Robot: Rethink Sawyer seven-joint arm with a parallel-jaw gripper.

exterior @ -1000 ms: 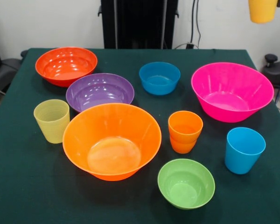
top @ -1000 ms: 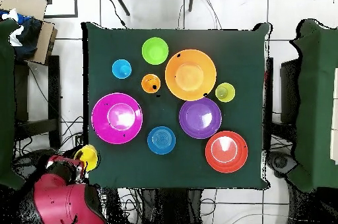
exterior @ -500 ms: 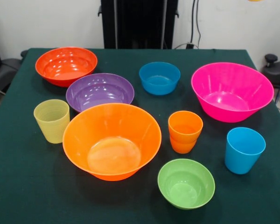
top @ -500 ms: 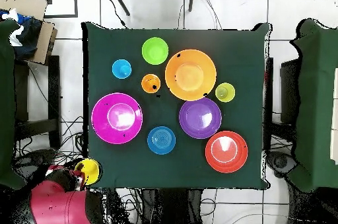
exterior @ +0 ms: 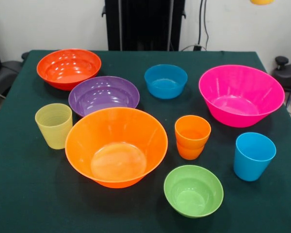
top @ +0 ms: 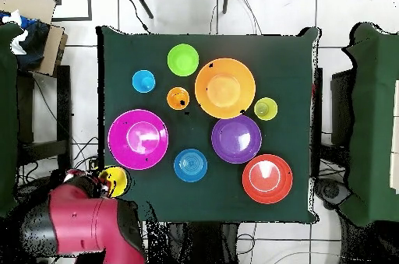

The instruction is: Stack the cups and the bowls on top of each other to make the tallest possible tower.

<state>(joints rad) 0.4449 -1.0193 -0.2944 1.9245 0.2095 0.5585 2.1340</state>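
Your gripper (top: 100,182) sits at the table's (top: 304,121) corner beside the hot pink bowl (top: 138,139), and the yellow cup (top: 115,178) hangs right against it, up off the cloth. Whether the jaws are clamped on the cup or parted, you can't tell from overhead — the red arm (top: 86,226) covers them. From the front only the cup's base (exterior: 261,2) shows, at the top edge.

Nothing is stacked:
- large orange bowl (exterior: 116,146) beside the purple bowl (exterior: 104,94)
- red-orange bowl (exterior: 69,68) at the far corner
- blue bowl (exterior: 166,80), lime green bowl (exterior: 193,190) — each alone
- ribbed cup (exterior: 54,125), orange cup (exterior: 192,136), sky blue cup (exterior: 253,155) upright, apart.
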